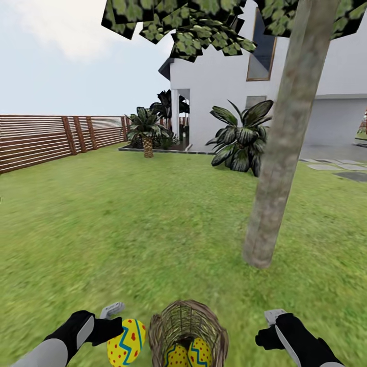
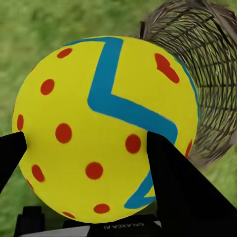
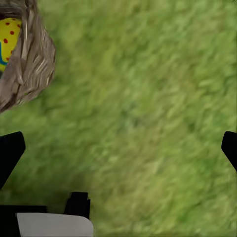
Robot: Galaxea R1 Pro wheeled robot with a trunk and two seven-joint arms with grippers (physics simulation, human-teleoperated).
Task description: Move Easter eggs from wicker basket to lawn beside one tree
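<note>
Three Easter eggs are in sight, and we hold one of them: our left end effector (image 1: pixel 118 326) is clamped on a yellow egg (image 1: pixel 126 342) just left of the wicker basket (image 1: pixel 187 331), outside its rim. The other two eggs (image 1: pixel 188 354) sit side by side deep in the basket. From the head view we see the basket standing on the lawn (image 1: pixel 153 219), with the tree (image 1: pixel 283 142) a little beyond it and to the right, its trunk rising out of the grass. Our left wrist view shows more closely than the head view the held egg's blue zigzag and red dots, a black finger (image 2: pixel 182 187) pressed on each side, and the basket's open weave (image 2: pixel 202 69) close behind. Our right end effector (image 1: pixel 270 326) hovers right of the basket; its wrist view shows the fingers (image 3: pixel 10 150) spread wide over bare grass, with the basket wall (image 3: pixel 29 64) and a sliver of egg at one corner.
</note>
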